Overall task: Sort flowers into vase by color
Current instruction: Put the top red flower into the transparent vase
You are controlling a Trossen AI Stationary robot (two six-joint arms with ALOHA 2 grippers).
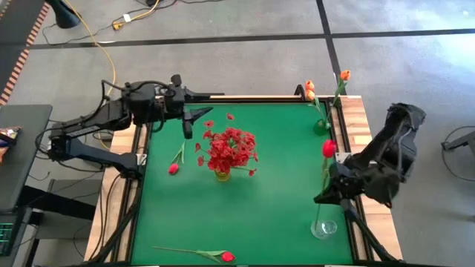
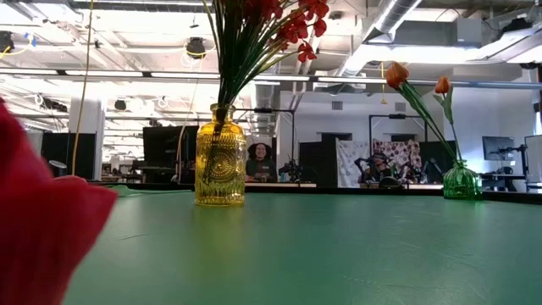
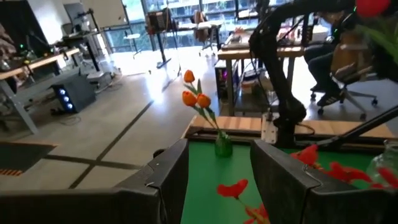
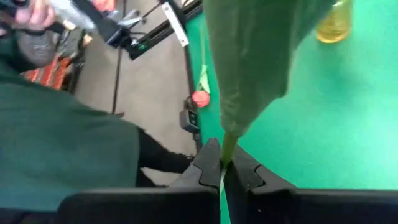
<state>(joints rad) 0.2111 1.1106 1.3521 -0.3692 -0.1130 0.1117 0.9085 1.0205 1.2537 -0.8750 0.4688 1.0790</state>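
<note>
The right gripper [image 1: 327,194] hangs near the table's right edge with its fingers pinched together on the thin green stem of a red-pink tulip-like bud [image 1: 329,148], just above the clear glass vase [image 1: 323,228] standing in the near right corner. The main risk is the stem missing the vase mouth: held low on the stalk, the long top-heavy flower may lean, and its stem end could catch the rim and tip the light glass towards the wooden border [image 1: 358,133]. The right wrist view shows the stem between the closed tips [image 4: 222,167] and a blurred green leaf but not the clear vase, so how the stem end lines up with the vase mouth cannot be judged from there.

The left gripper [image 1: 187,123] hovers at the far left of the green tabletop [image 1: 274,200], fingers apart and holding nothing. It sits close to the bushy red sprigs in the yellow glass vase [image 1: 223,175], so a careless sweep could brush the blossoms or knock that vase.

Two red buds lie loose: one [image 1: 174,167] just left of the yellow vase, another [image 1: 227,256] along the near edge, where a nudge might push it off. The green glass vase with orange buds [image 1: 320,126] stands at the far right. The space right of the yellow vase is open for moving.
</note>
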